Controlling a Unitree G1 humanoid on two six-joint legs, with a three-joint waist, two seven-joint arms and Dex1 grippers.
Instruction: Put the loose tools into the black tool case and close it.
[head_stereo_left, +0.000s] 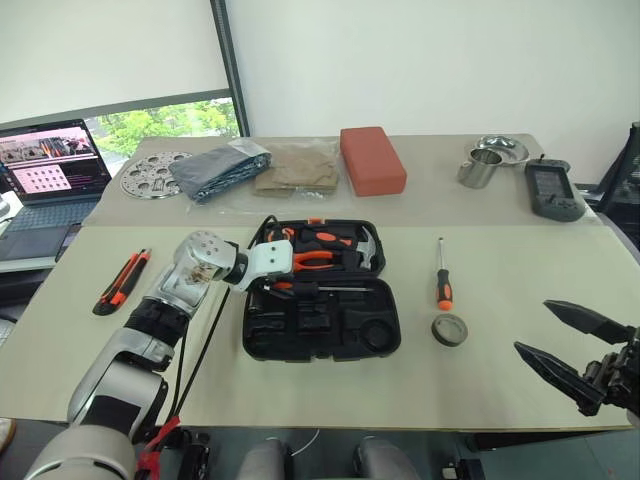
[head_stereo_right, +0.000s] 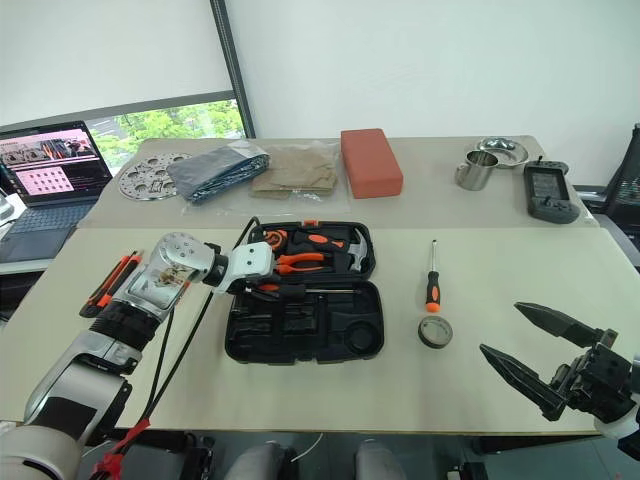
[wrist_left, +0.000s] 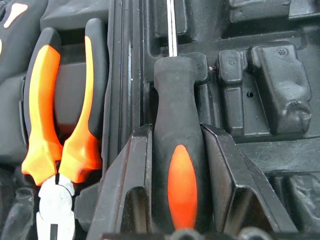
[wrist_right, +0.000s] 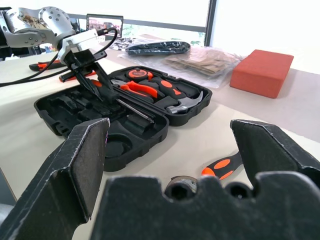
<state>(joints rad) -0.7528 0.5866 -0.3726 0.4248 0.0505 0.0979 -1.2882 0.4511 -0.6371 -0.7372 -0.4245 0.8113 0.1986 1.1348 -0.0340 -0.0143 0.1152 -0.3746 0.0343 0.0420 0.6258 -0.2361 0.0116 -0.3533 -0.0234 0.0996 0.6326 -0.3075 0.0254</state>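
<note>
Left eye view, reading left to right. Utility knife lies on the table at 9 o'clock from the tool case, well apart from it, blade end pointing toward 7 o'clock. Left gripper reaches in over the near half of the open case; left wrist view shows its two fingers clamped on the handle of a black-and-orange screwdriver, shaft lying along a moulded slot. Pliers sit in the lid half just beside it, with a hammer further along the lid. Second screwdriver lies loose on the table at 3 o'clock from the case, shaft toward 12. Grey tape roll rests just below its handle, near but apart. Right gripper hangs off the table's near right corner, fingers wide apart, holding nothing. Red block on the far table at 12 o'clock
</note>
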